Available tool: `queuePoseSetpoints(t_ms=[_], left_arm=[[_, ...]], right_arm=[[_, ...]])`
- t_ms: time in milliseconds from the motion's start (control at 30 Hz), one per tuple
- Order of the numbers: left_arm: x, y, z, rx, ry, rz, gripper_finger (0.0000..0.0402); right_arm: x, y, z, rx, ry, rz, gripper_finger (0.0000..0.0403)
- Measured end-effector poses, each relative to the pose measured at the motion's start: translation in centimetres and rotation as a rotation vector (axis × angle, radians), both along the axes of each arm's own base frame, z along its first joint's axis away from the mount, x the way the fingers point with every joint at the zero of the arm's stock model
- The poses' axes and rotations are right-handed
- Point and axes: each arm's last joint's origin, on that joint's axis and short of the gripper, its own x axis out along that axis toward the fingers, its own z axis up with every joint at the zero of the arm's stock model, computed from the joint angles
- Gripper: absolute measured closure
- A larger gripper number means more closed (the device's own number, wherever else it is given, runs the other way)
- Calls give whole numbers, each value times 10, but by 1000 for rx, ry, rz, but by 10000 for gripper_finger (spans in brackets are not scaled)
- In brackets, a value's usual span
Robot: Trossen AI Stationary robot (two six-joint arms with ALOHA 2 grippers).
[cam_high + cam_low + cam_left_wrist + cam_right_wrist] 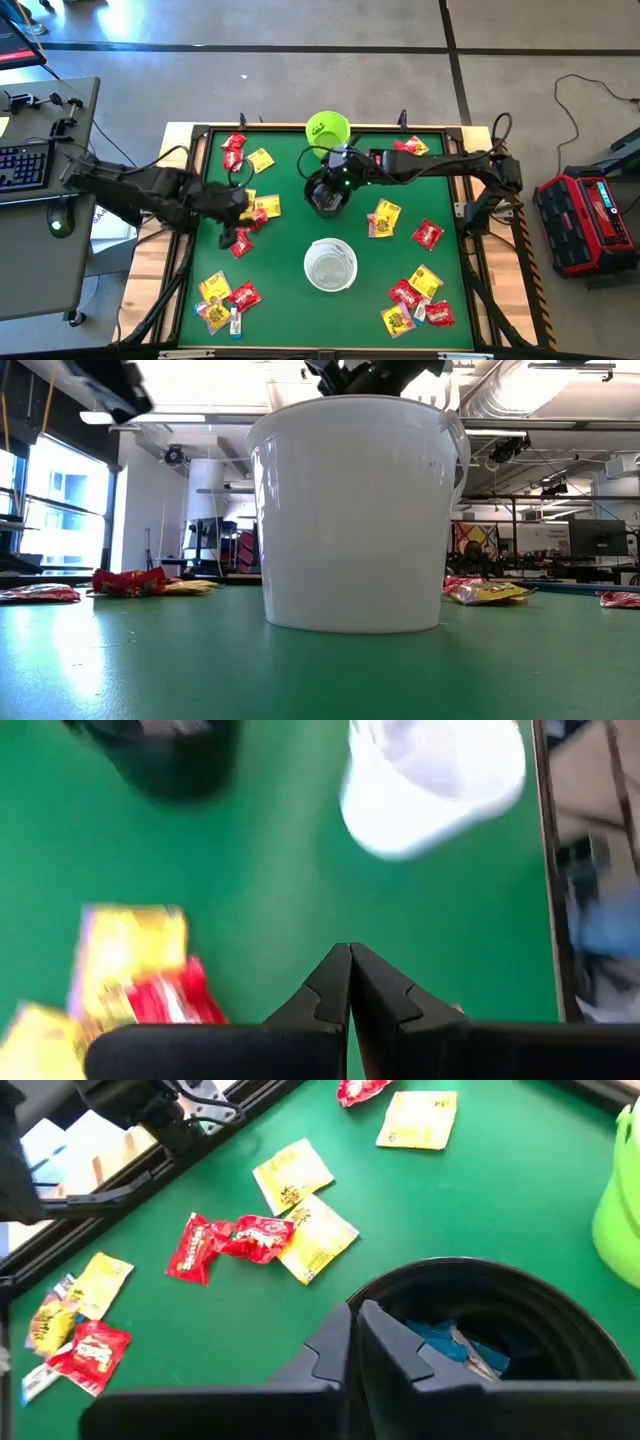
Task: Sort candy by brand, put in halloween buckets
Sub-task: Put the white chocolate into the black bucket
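Observation:
Three halloween buckets stand in a row down the middle of the green table: lime green (327,128) at the far edge, black (328,196) in the middle, white (330,265) nearer. My right gripper (355,1323) is shut and empty, just above the black bucket's rim (470,1270); blue-and-white candy (455,1345) lies inside. My left gripper (350,965) is shut and empty above the table's left half, over a yellow and a red packet (135,975). In the high view it (248,207) hangs beside the candy (262,208) left of the black bucket.
Red and yellow packets lie scattered: far left (240,150), far right (410,147), right of the black bucket (385,218), near left (225,298), near right (415,300). A dark frame (470,240) edges the table. Bare green lies between the buckets.

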Motion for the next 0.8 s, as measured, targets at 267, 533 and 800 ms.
queuePoseSetpoints(t_ms=[267, 533, 800], left_arm=[[-24, -39, -12, -92, 215, -90, 401], [-44, -85, -22, -184, 367, -167, 401], [-66, -135, -40, -216, 513, -182, 401]], right_arm=[[-17, 19, 29, -55, -61, -9, 402], [-39, 26, 49, -104, -57, -44, 402], [-45, 33, 46, -133, 6, -37, 403]])
